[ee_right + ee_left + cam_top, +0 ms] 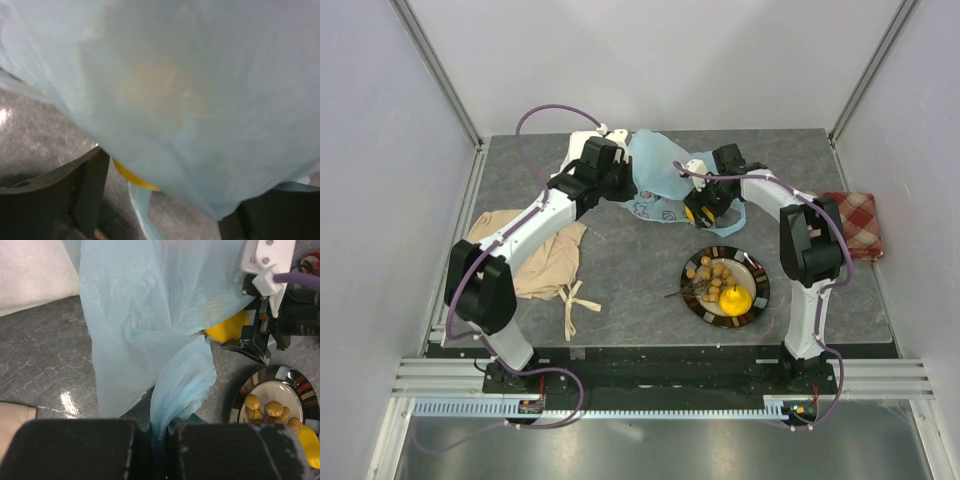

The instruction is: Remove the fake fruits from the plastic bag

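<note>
Left jaws: closed tight on a gathered fold of the bag (145, 330). The film rises from the pinch and spreads up and away from them. A beige cloth (535, 255) lies on the worktop (620, 270) to their left, clear of the bag.

Beyond that pinch and to its right, a yellow fruit (227, 327) shows under the bag's edge, hard by one finger of the right jaws. Contact cannot be confirmed.

Right jaws: standing wide apart, with bag film draped over them and filling most of the wrist view. The yellow fruit sits low between them, close to one finger (80, 195), and does not span the gap. They hold nothing that can be made out.

On the near side of the right jaws, apart from the bag, stands a plate (758, 280) with a striped rim. It carries a berry cluster (710, 272) and a second yellow fruit (735, 298), both out of the bag.

A checked cloth (852, 225) lies to the right, well apart from both jaws.
</note>
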